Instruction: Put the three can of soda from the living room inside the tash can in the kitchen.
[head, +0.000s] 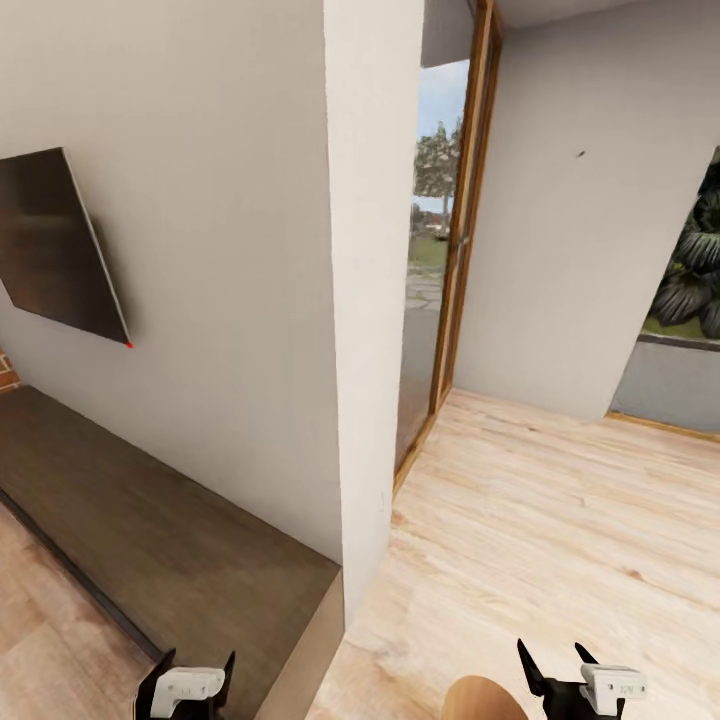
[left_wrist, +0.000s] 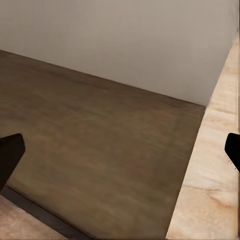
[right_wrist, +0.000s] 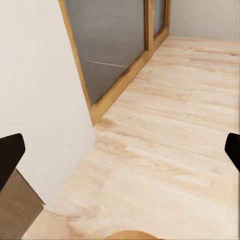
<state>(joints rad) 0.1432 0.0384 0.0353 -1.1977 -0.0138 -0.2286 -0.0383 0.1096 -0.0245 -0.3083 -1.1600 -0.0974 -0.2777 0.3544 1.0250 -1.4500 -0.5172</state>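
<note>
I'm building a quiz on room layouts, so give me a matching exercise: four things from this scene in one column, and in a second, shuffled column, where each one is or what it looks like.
Things:
1. wall TV
2. dark wooden bench
3. glass door
4. left gripper

Descriptions:
A. wood-framed, with trees and sky beyond it
B. mounted on the pale wall, black screen
C. low along the foot of that wall, brown top
D. open, above the bench's near end

Pairs: 1-B, 2-C, 3-A, 4-D
</note>
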